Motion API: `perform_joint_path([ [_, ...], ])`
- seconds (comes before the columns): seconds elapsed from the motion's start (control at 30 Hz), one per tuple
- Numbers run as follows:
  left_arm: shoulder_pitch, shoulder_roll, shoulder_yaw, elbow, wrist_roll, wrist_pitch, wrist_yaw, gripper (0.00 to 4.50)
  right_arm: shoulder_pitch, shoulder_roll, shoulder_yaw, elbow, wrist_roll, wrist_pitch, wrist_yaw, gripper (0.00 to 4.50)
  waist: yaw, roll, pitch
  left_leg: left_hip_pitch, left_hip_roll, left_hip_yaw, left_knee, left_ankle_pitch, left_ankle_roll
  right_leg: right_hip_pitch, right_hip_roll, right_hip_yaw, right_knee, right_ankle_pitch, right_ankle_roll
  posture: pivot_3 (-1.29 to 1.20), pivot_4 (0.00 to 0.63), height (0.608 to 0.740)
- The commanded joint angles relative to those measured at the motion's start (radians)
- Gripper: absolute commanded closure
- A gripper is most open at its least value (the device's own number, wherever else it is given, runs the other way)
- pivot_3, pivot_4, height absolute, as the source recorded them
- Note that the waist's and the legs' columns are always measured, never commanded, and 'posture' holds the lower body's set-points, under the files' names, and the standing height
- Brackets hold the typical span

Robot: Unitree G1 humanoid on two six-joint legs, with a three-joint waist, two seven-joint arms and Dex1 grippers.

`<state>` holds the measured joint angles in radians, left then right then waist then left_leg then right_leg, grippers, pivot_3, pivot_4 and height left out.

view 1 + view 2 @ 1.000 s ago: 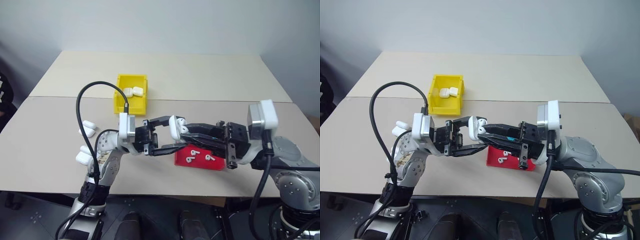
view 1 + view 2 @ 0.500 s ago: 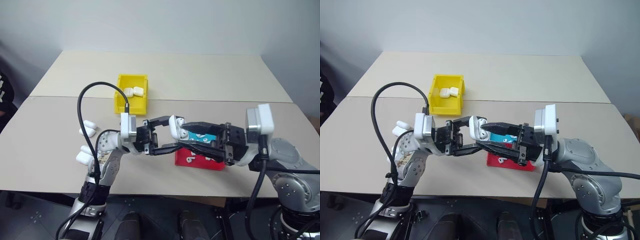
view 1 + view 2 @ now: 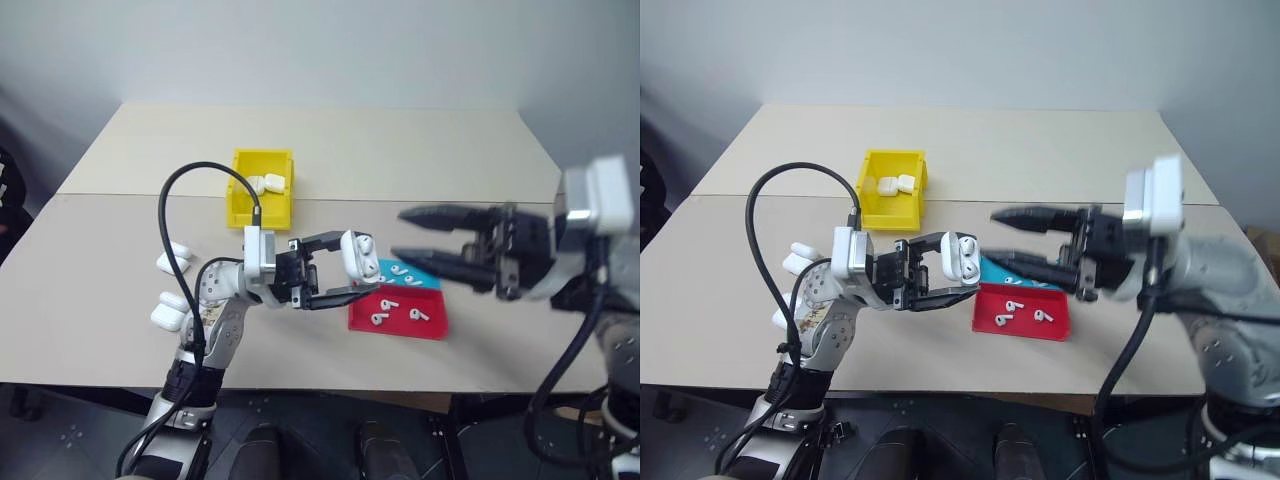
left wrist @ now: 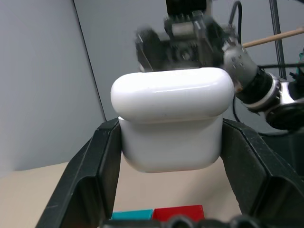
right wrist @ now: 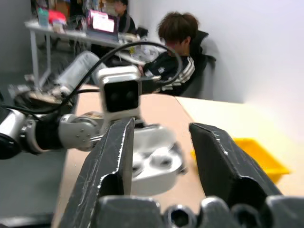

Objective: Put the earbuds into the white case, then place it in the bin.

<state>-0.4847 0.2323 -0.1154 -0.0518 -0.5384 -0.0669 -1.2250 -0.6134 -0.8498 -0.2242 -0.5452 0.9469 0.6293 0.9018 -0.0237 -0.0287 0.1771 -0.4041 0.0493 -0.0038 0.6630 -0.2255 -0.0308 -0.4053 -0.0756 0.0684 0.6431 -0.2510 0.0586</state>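
Right gripper [image 3: 418, 232] hangs spread and empty, well apart from the case, likely free to shut the lid next. Left gripper [image 3: 342, 270] pinches the white case [image 3: 355, 258] aloft, lid still open with both earbuds inside.

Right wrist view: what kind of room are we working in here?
Likely a shared lab or office. Behind the beige table, a seated person works near a desk with a lit screen, and plain pale walls surround the setup.
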Motion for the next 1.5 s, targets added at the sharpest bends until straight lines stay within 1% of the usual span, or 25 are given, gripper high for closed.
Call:
perform_joint_path([
  [0.03, -0.041, -0.008, 0.001, 0.024, 0.010, -0.038, -0.011, 1.67, -0.154, -0.036, 0.064, -0.001, 0.024, 0.075, -0.015, 3.43, 0.002, 0.000, 0.000, 0.000, 0.000, -0.001, -0.001, 0.000, 0.000, 0.000, 0.000, -0.001, -0.001, 0.000, 0.000, 0.00, 0.150, 0.740],
  [0.07, -0.046, -0.009, 0.000, 0.033, 0.013, -0.042, -0.013, 1.67, -0.189, -0.039, 0.082, 0.002, 0.024, 0.089, -0.017, 3.86, 0.003, 0.000, 0.000, -0.001, 0.000, -0.001, -0.001, 0.000, 0.000, 0.000, 0.001, -0.001, -0.001, 0.000, 0.000, 0.00, 0.150, 0.740],
  [0.13, -0.061, -0.015, -0.003, 0.060, 0.019, -0.055, -0.020, 1.67, -0.296, -0.042, 0.160, 0.020, -0.011, 0.135, -0.015, 4.48, 0.004, 0.000, 0.000, -0.002, 0.000, -0.001, -0.001, 0.000, 0.000, 0.000, 0.000, -0.001, -0.002, 0.000, 0.000, 0.00, 0.150, 0.740],
  [0.23, -0.082, -0.025, -0.007, 0.093, 0.034, -0.077, -0.022, 1.67, -0.384, -0.041, 0.255, 0.034, -0.071, 0.166, 0.010, 4.48, 0.008, 0.000, 0.000, -0.003, 0.000, 0.000, -0.001, 0.000, 0.000, -0.002, -0.001, 0.000, -0.002, 0.000, 0.000, 0.00, 0.150, 0.740],
  [0.33, -0.107, -0.041, -0.013, 0.131, 0.053, -0.105, -0.024, 1.67, -0.421, -0.042, 0.338, 0.040, -0.155, 0.138, 0.070, 4.48, 0.012, 0.000, 0.000, -0.004, 0.000, 0.000, -0.001, 0.000, 0.000, -0.002, -0.001, -0.001, -0.002, 0.000, 0.000, 0.00, 0.150, 0.740],
  [0.57, -0.135, -0.049, -0.010, 0.165, 0.057, -0.127, -0.031, 1.67, -0.430, -0.030, 0.429, 0.081, -0.340, -0.025, 0.232, 4.48, 0.010, 0.000, 0.000, -0.004, 0.000, 0.000, 0.000, 0.000, 0.000, -0.002, -0.001, -0.001, -0.002, 0.000, 0.000, 0.00, 0.150, 0.740],
  [0.83, -0.129, -0.049, -0.010, 0.159, 0.066, -0.131, -0.029, 1.67, -0.418, -0.023, 0.522, 0.116, -0.537, -0.130, 0.309, 4.48, 0.009, 0.000, 0.000, -0.003, 0.000, 0.000, 0.000, 0.000, 0.000, -0.003, -0.001, -0.001, -0.001, 0.000, 0.000, 0.00, 0.150, 0.740],
  [0.97, -0.127, -0.050, -0.010, 0.150, 0.066, -0.127, -0.024, 1.67, -0.394, -0.034, 0.514, 0.133, -0.575, -0.162, 0.334, 4.48, 0.009, 0.000, 0.000, -0.003, 0.000, 0.000, 0.000, 0.000, 0.000, -0.003, -0.001, -0.001, -0.001, 0.000, 0.000, 0.00, 0.150, 0.740],
  [1.17, -0.128, -0.046, -0.005, 0.149, 0.062, -0.127, -0.023, 1.67, -0.374, -0.064, 0.474, 0.143, -0.583, -0.183, 0.362, 4.48, 0.009, 0.000, 0.000, -0.003, 0.000, 0.000, 0.000, 0.000, 0.000, -0.003, -0.001, -0.001, -0.001, 0.000, 0.000, 0.00, 0.150, 0.740],
  [1.5, -0.127, -0.046, 0.002, 0.158, 0.063, -0.134, -0.018, 1.67, -0.344, -0.046, 0.329, 0.169, -0.492, -0.195, 0.357, 4.48, 0.009, 0.000, 0.000, -0.003, 0.000, 0.000, 0.000, 0.000, 0.000, -0.002, -0.001, -0.001, -0.001, 0.000, 0.000, 0.00, 0.150, 0.740],
])
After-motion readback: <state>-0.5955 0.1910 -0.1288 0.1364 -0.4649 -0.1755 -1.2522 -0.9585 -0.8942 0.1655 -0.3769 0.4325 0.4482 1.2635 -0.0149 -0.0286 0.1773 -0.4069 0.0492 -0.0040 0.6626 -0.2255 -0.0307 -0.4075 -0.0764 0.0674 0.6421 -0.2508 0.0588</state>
